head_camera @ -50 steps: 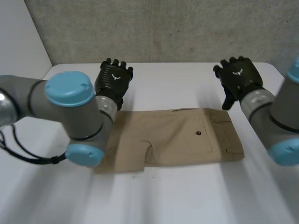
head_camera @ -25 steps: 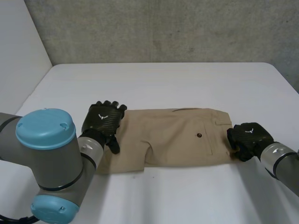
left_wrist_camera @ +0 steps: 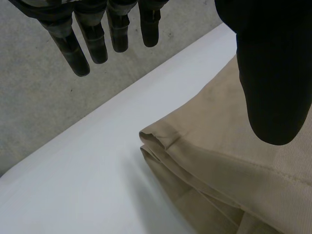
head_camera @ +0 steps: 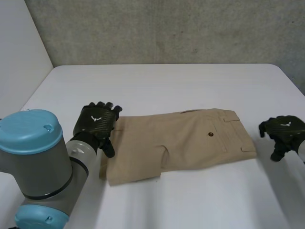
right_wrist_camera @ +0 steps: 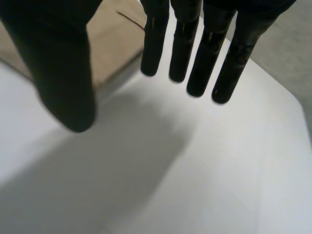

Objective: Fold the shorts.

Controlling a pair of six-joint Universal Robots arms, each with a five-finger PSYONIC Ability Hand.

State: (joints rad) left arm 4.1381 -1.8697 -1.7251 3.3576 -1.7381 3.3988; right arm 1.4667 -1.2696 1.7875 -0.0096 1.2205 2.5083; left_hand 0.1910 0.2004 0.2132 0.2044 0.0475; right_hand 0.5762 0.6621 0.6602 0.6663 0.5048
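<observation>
Left hand (head_camera: 95,125) at the khaki shorts' (head_camera: 183,143) nine-o'clock hem, right hand (head_camera: 283,136) clear at three, left straight-fingered, right partly curled, both empty: pinching one layer only could slide the stacked legs apart.

You have the shorts (head_camera: 181,140) lying flat on the table (head_camera: 157,81), stretched out between your two hands. Your left hand (head_camera: 95,123) is at the leg-hem end: its thumb hangs over the cloth, the stacked hem corner lies below the gap between thumb and fingers, and bare table lies beyond the fingertips. Your right hand (head_camera: 283,131) stands off the waistband end, apart from the cloth, with a strip of table between them. From its wrist, the shorts' end lies between thumb and fingers, and bare table lies under the fingertips
</observation>
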